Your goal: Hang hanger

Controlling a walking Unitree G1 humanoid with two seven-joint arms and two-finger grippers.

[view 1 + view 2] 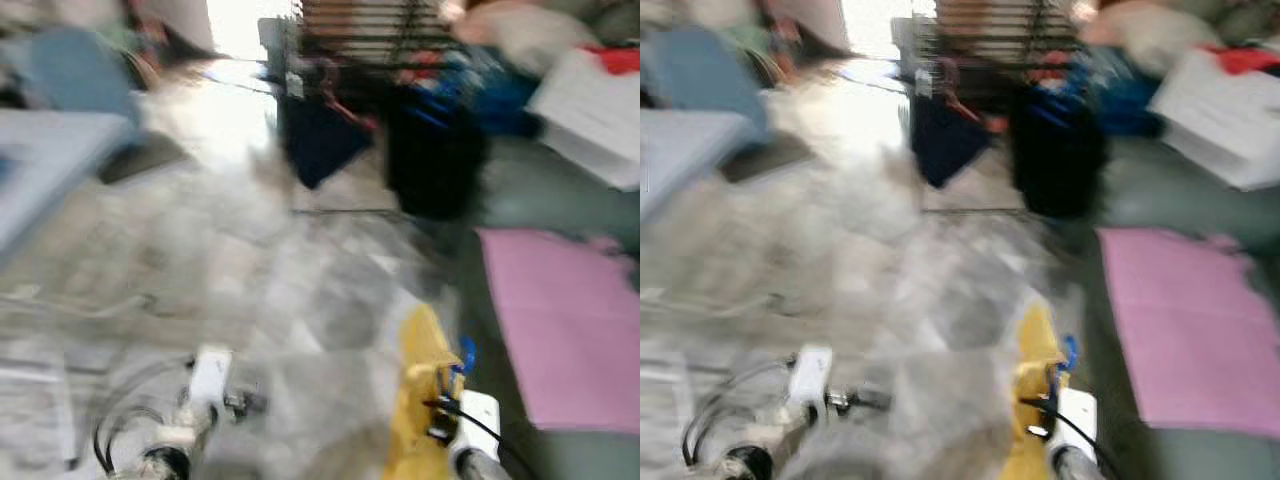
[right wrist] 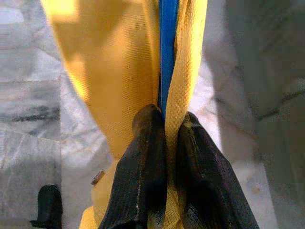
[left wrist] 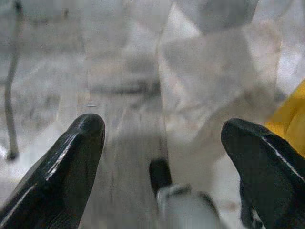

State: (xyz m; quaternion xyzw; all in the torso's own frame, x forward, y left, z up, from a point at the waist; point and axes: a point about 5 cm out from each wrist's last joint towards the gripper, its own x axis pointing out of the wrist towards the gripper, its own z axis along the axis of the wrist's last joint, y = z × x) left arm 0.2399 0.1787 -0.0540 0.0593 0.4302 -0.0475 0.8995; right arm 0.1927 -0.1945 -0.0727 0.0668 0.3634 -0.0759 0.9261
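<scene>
While the head views smear with motion blur, the right gripper (image 2: 164, 129) has its two black fingers pinched tight on a slim blue plastic hanger (image 2: 167, 52) draped in a yellow woven garment (image 2: 109, 67); the cloth is caught between the pads along with the hanger, and in the head view it hangs low at the robot's right, above the pale marble-patterned floor (image 1: 300, 300); the left gripper (image 3: 162, 138) is spread wide and holds nothing, its fingers pointing down at the floor.

Ahead, well apart from the robot, stands a dark metal clothes rack (image 1: 370, 40) with a navy garment (image 1: 320, 140) and a black garment (image 1: 435, 160) hanging from it; a pink mat (image 1: 555, 320) lies on the right.

As I judge it, the grip is the weak point; fabric between pad and plastic may let the hanger slide or twist as the robot walks, and the yellow cloth could slip off. The blur hampers judging the rail, so the hook may miss, or snag the garments already hanging there.
</scene>
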